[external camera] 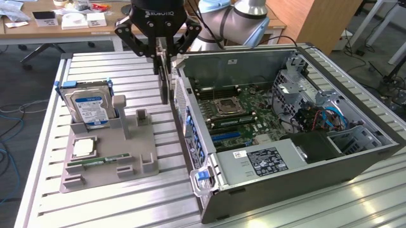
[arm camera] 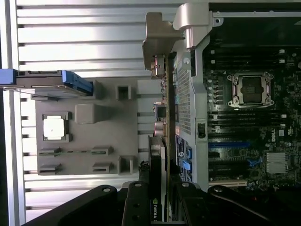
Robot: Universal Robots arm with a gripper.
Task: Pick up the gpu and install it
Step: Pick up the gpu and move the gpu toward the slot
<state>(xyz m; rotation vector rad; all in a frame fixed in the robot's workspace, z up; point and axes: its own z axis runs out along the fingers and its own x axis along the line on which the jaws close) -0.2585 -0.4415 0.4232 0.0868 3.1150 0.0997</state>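
The gpu (external camera: 165, 88) (arm camera: 159, 155) is showing itself edge-on as a thin dark card, with a green board edge and a black cooler on one face. In the wrist view its silver bracket (arm camera: 159, 37) is standing at the end farthest from the fingers. The card is hanging upright in the upper centre of the exterior view, just outside the perforated rear wall of the computer case (external camera: 304, 156) (arm camera: 188, 94), between that wall and the grey fixture tray (external camera: 136, 156) (arm camera: 108, 136). Whether it is brushing the wall I cannot tell.

The gripper (external camera: 163, 59) (arm camera: 159, 197) is clamping the card's upper end, its black fingers partly closed and pressing on both faces.

The case is lying open on its side, exposing the motherboard (external camera: 244, 114) (arm camera: 244, 122) with its bare processor socket (external camera: 227, 107) (arm camera: 250, 89), a labelled silver-grey box (external camera: 266, 161) and blue and red cables (external camera: 326, 118). The tray at the exterior view's left is holding a hard drive (external camera: 89, 107) (arm camera: 47, 80) standing upright in a slot, a square processor chip (external camera: 83, 147) (arm camera: 54, 127) lying flat, and a narrow memory stick (external camera: 98, 161) (arm camera: 75, 151) beside it.

Everything is sitting on a slatted aluminium table (external camera: 95, 209) (arm camera: 84, 42). Behind it, a wooden desk (external camera: 38, 29) is running along the upper left, and a wooden cabinet (external camera: 317, 19) is standing at the upper right.
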